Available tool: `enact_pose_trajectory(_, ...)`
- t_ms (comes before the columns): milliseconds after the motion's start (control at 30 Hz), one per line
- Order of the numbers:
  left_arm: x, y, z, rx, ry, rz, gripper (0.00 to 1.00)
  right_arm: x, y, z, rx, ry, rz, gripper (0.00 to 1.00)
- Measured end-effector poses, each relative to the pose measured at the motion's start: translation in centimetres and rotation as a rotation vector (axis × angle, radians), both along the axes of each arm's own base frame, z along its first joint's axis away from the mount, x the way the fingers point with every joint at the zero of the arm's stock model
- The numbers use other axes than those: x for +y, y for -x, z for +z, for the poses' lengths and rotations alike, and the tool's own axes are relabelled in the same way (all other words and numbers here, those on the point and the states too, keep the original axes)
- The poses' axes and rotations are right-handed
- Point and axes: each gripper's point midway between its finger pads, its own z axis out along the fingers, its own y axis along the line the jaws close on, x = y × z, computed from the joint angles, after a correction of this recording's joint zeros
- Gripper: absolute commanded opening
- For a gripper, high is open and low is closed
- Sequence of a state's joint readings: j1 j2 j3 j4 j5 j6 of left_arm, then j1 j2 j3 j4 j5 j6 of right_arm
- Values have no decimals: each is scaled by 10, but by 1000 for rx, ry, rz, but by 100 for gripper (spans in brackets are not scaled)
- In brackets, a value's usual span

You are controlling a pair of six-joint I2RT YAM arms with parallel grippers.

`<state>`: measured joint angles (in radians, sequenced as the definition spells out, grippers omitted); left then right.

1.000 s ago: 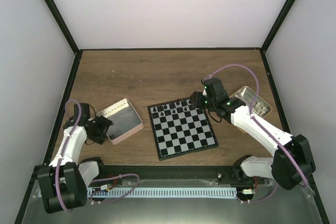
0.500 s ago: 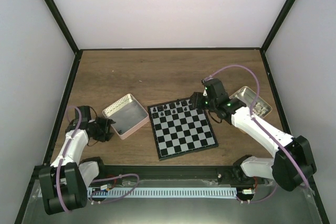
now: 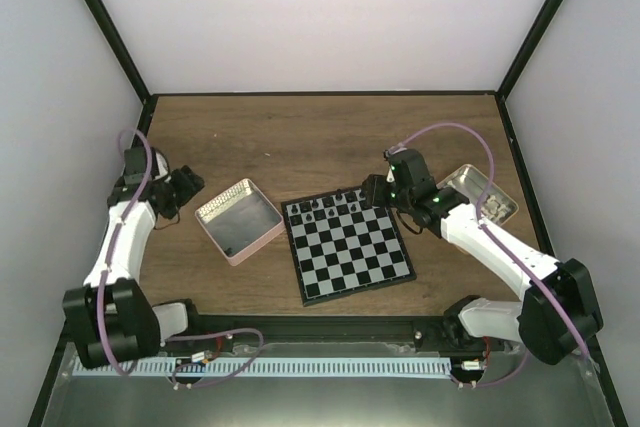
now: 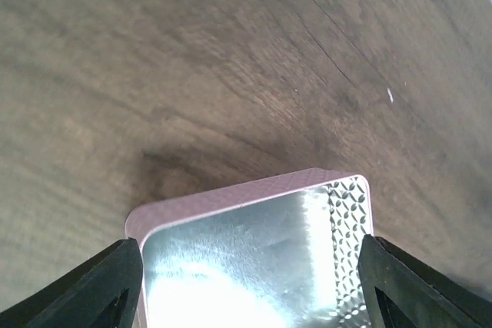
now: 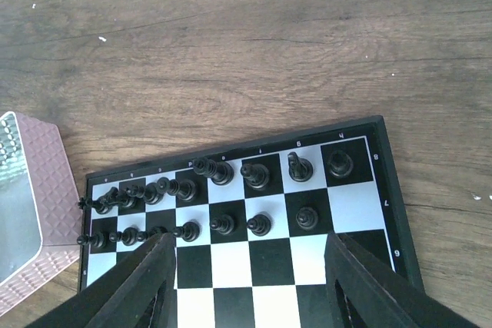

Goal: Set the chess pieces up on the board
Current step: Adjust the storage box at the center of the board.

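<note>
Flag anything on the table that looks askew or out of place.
The board sits skewed to the table edge, and so does the pink-rimmed tray beside it. In the right wrist view the black pieces stand in two rows, but the nearer row's square at the right end is bare. The board's near rows hold nothing.

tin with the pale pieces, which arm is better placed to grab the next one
Right. The right gripper, open and empty over the board's far right corner, is near the tin; the left gripper sits beyond the board by the pink tray.
</note>
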<state>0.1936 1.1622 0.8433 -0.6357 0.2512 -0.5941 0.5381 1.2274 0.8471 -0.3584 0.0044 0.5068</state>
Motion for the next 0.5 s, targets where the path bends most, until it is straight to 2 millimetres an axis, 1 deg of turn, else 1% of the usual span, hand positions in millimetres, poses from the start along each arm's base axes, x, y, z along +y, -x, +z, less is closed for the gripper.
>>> enact_pose_trajectory(67, -4, -11, -4, -1, -36, -92, 78, 1, -1, 1, -7, -3, 1, 55)
enact_pose_trajectory(133, -10, -20, -13, 12, -59, -179, 78, 1, -2, 1, -10, -4, 3, 55)
enact_pose_trajectory(233, -24, -30, -28, 42, -96, -305, 78, 2, -3, 0, -11, 4, 10, 55)
enact_pose_trajectory(300, -33, -37, -37, 59, -106, -375, 76, 2, -3, -1, -11, 10, 14, 56)
enact_pose_trajectory(367, -39, -41, -46, 75, -100, -421, 73, 2, -3, -2, -11, 13, 15, 56)
enact_pose_trajectory(500, -41, -40, -65, 124, -87, -446, 65, 1, -4, -2, -14, 18, 11, 57)
